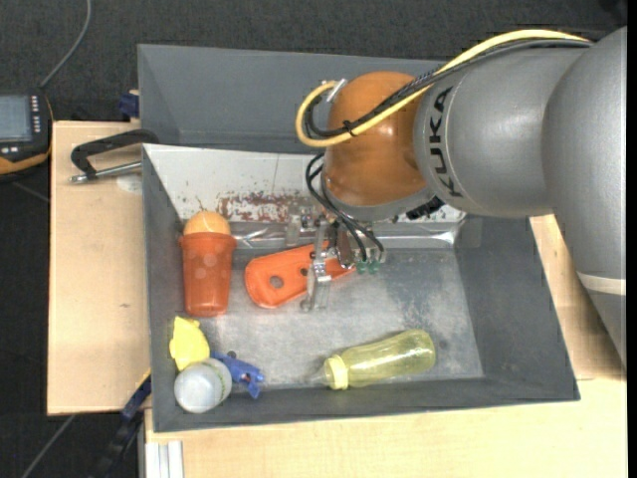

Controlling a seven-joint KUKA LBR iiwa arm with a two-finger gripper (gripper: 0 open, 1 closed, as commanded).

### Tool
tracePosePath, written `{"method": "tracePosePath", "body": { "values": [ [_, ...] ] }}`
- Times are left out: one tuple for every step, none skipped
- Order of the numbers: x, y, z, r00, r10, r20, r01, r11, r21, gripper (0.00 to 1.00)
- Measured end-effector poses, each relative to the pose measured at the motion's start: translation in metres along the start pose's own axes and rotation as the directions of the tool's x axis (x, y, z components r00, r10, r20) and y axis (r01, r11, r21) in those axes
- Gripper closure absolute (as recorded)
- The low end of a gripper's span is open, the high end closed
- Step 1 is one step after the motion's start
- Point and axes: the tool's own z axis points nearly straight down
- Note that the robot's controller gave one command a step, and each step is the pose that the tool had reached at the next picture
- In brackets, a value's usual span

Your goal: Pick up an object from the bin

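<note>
My gripper (320, 272) hangs low in the middle of the bin, its fingers down at the right end of a flat orange plastic piece (282, 276) with a hole in it. The fingers appear to stand on either side of that end, though I cannot make out whether they press it. Left of that piece lies an orange cup-shaped container (207, 268) with a pale rounded top. A yellow-green translucent bottle (382, 358) lies on its side near the front wall, to the right of and in front of the gripper.
In the front left corner lie a yellow piece (188, 344), a grey-white ball (201, 386) and a small blue thing (242, 374). The arm with its orange cover and cables hangs over the back right of the bin.
</note>
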Motion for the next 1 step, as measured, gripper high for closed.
{"method": "tracePosePath", "body": {
  "values": [
    [-0.0079,-0.0016,-0.0330,1.000,-0.003,0.011,0.003,1.000,-0.002,0.00]
  ]
}}
